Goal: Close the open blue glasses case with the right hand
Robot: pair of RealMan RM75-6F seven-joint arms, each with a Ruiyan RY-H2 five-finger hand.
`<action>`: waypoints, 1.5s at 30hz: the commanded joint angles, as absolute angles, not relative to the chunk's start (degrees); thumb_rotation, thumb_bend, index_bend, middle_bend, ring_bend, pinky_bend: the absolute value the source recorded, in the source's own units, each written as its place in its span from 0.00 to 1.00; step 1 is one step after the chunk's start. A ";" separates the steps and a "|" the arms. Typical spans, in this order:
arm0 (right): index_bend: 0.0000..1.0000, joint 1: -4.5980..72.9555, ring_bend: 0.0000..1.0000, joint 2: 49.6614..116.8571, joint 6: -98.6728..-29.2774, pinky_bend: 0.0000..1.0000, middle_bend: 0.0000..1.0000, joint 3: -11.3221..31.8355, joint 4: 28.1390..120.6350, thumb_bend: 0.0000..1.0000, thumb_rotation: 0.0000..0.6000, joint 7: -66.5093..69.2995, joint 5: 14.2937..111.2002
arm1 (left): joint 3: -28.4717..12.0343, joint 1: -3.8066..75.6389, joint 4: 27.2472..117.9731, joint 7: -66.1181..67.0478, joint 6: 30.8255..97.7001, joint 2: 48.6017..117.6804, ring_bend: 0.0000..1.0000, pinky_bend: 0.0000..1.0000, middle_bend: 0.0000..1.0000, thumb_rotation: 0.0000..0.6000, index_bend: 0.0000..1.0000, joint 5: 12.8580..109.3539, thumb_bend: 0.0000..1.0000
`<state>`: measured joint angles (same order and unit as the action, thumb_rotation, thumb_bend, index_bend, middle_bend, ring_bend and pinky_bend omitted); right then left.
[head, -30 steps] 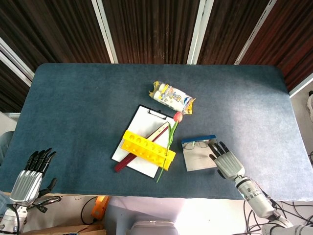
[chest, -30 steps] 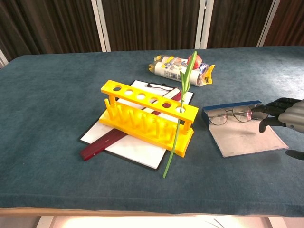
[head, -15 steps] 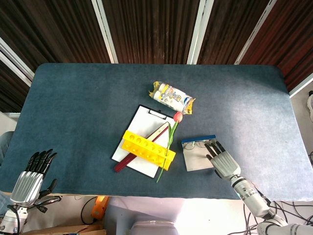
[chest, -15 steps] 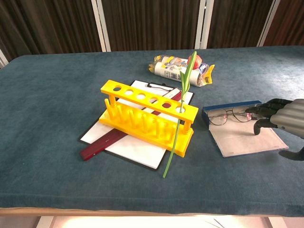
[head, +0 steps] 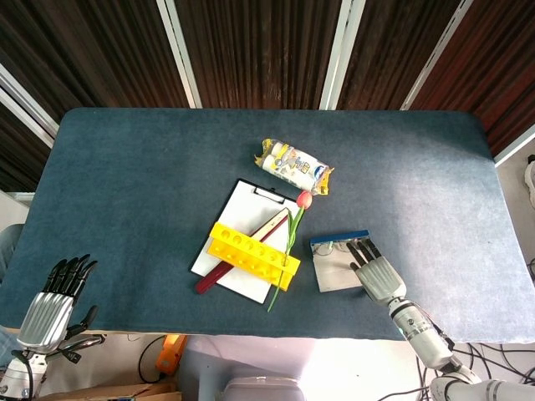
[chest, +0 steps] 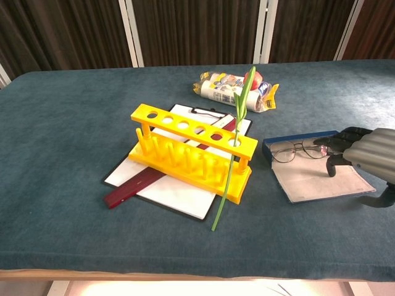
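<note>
The blue glasses case [head: 334, 264] [chest: 307, 176] lies open on the table, right of the yellow rack, its pale inner flap spread toward the front. A pair of wire glasses [chest: 295, 149] rests in its blue tray. My right hand [head: 375, 271] [chest: 361, 153] hovers over the right part of the case, dark fingers extended toward the glasses, holding nothing. Whether the fingertips touch the case is unclear. My left hand [head: 54, 304] stays at the table's front left edge, fingers straight and apart, empty.
A yellow tube rack [head: 253, 256] [chest: 192, 152] holding a tulip [head: 303, 200] stands on a white clipboard [head: 242, 217] with a dark red ruler [chest: 133, 190]. A snack packet [head: 294, 165] lies behind them.
My right hand has slid only slightly left, still over the right part of the case. The case stays open. The left hand has hardly moved.
</note>
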<state>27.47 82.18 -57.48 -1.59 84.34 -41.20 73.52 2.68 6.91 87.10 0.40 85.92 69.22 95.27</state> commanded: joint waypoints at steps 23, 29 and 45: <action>0.60 27.63 0.00 81.50 -59.26 0.00 0.03 -0.78 84.87 0.54 1.00 -39.19 73.45 | 2.84 7.01 87.20 0.24 85.68 69.21 0.00 0.02 0.00 1.00 0.00 95.48 0.36; 0.63 27.46 0.00 82.48 -60.81 0.03 0.06 -0.59 83.84 0.51 1.00 -37.85 75.20 | 2.79 7.10 87.27 0.36 85.55 69.19 0.00 0.02 0.00 1.00 0.00 95.41 0.36; 0.73 27.13 0.00 83.64 -62.94 0.09 0.14 -0.22 81.82 0.61 1.00 -35.51 78.11 | 2.93 7.20 87.21 0.62 85.31 69.28 0.00 0.02 0.00 1.00 0.00 95.52 0.36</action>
